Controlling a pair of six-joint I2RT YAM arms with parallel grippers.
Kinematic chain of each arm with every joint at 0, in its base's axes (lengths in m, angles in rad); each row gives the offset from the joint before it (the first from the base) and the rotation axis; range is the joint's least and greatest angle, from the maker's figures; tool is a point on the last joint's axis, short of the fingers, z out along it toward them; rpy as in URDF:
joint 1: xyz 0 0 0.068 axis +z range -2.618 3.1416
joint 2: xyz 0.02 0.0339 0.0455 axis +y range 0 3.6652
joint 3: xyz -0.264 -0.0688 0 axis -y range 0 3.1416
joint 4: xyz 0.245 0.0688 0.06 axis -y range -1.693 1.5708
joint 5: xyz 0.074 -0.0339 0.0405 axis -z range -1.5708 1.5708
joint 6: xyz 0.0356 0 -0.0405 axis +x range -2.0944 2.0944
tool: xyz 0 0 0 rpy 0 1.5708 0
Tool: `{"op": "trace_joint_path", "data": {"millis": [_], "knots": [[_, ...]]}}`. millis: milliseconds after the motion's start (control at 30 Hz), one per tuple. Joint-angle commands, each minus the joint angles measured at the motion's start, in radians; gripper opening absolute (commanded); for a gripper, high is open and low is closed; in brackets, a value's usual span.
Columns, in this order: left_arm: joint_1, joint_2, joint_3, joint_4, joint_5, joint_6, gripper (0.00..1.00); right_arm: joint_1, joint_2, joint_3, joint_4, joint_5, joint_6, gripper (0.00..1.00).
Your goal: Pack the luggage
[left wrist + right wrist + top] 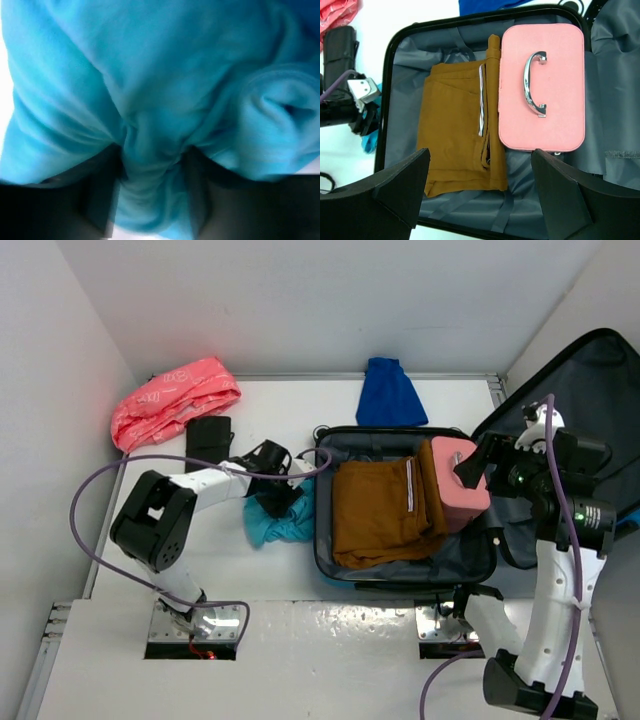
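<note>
Turquoise cloth (150, 100), pinched by my left gripper (152, 167), lies beside the open luggage (470, 552); my right gripper (480, 157) hangs wide and empty above it. Risk: my thin pinch slips, dropping cloth short.

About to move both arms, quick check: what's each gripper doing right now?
Left gripper: closed on the turquoise cloth.
Right gripper: open, empty, above the pink case.
</note>
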Motion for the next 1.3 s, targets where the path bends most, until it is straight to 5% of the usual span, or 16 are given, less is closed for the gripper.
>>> {"op": "trace_joint_path", "data": {"millis": [0, 100, 233, 433, 600, 900, 1267], "knots": [[0.02, 0.077, -0.019, 0.043, 0.017, -0.025, 0.49, -0.004, 0.011, 0.054, -0.013, 0.014, 0.042, 0.82], [0.046, 0.012, -0.058, 0.054, 0.039, -0.037, 0.14, -0.004, 0.022, 0.072, -0.013, 0.027, 0.064, 0.82], [0.09, -0.127, -0.081, 0.054, 0.086, -0.037, 0.0, -0.003, 0.038, 0.098, -0.003, 0.033, 0.106, 0.82], [0.169, -0.425, 0.061, 0.012, 0.332, -0.016, 0.0, -0.003, 0.061, 0.172, 0.0, 0.025, 0.168, 0.82], [0.013, -0.502, 0.255, -0.012, 0.488, 0.009, 0.0, -0.004, 0.094, 0.225, 0.018, 0.001, 0.234, 0.83], [-0.431, -0.364, 0.294, 0.219, 0.497, -0.034, 0.0, -0.006, 0.146, 0.374, 0.044, 0.051, 0.245, 0.83], [-0.635, 0.013, 0.422, 0.526, 0.524, -0.049, 0.0, -0.004, 0.249, 0.643, -0.003, 0.205, 0.205, 0.85]]}}
